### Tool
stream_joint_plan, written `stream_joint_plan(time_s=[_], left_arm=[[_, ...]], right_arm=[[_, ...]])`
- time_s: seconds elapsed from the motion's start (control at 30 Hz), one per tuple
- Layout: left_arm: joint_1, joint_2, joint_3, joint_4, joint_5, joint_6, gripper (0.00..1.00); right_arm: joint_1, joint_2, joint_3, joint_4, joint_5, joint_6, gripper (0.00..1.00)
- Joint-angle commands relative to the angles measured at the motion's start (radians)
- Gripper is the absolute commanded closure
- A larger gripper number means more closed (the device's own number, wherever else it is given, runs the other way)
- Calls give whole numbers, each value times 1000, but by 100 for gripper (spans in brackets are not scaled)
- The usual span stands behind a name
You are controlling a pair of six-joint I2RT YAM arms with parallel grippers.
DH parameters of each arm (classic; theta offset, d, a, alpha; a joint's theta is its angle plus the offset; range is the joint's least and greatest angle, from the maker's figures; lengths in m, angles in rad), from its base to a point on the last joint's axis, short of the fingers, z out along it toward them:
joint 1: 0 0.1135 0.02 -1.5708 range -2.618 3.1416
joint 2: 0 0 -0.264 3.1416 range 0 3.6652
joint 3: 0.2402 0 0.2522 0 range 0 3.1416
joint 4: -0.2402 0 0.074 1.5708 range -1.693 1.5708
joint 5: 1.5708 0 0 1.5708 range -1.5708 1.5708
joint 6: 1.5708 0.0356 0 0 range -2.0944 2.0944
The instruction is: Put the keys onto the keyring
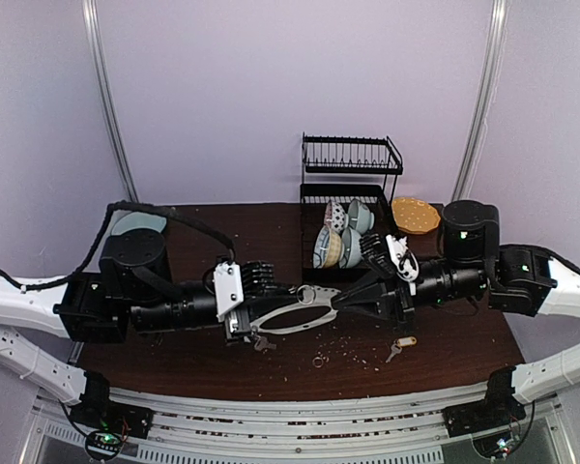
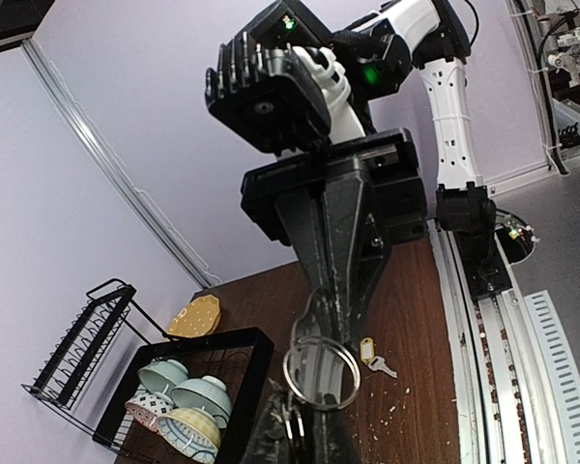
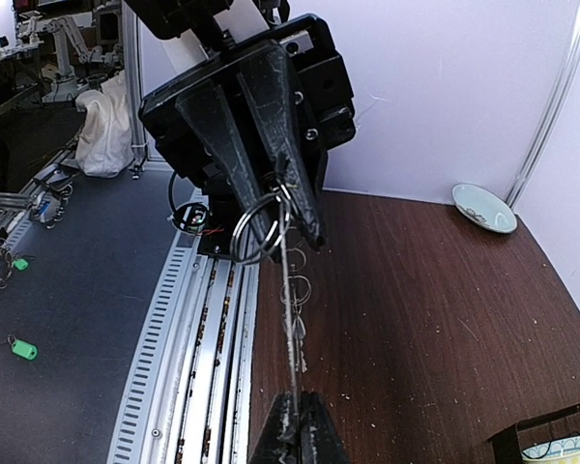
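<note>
Keyring (image 1: 285, 330): a large, thin grey metal hoop held off the counter (image 1: 222, 372) between the two arms, roughly level in the top view and seen as a fine edge-on line in the right wrist view. The left hand (image 1: 246, 324) is closed on the keyring's left end and the right hand (image 1: 343, 298) is closed on its right end; both pairs of fingers are black, tapered plastic wedges pinched narrow on the wire. A shiny round split ring (image 2: 286, 372) hangs on the hoop close to the left hand, and a small dull metal key (image 1: 263, 342) dangles below the hoop just beside the left hand. The keys (image 1: 400, 346), one small silver key joined to a yellow oblong plastic tag, lie flat on the counter under the right arm, apart from the hoop. A tiny loose metal ring (image 1: 319, 362) lies on the counter between the keys and the dangling key. The counter is dark brown wood grain, speckled with pale crumbs. At the back stands a black wire dish rack (image 1: 353, 155) holding glazed bowls (image 1: 338, 237), with a yellow plate (image 1: 414, 215) beside it.
</note>
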Motion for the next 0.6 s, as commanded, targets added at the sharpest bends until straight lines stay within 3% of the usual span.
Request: stream_joint_plan(time_s=[0.0,0.3,0.33,0.37,0.4,0.43,0.57], left_arm=[[3,11,32,6,-8,19,100],[-9,-26,-84,165,-45,97,100],[-9,-23,-82,156,-33,97,96],[-9,-21,-77,137,-24,95,76],[-9,-20,-71,119,-19,88,67],[-3,-21,-66,105,-26,78,66],[29,-6,-49,80,-122,11,94]], right_arm=[[9,-11,19,45,-8,32,100],[9,-38,-36,125,41,45,100],[8,-36,-34,123,35,39,100],[9,-36,-29,115,28,34,100],[9,-33,-24,107,25,29,100],[8,-31,-20,98,26,25,100],[9,-28,-19,87,28,15,100]])
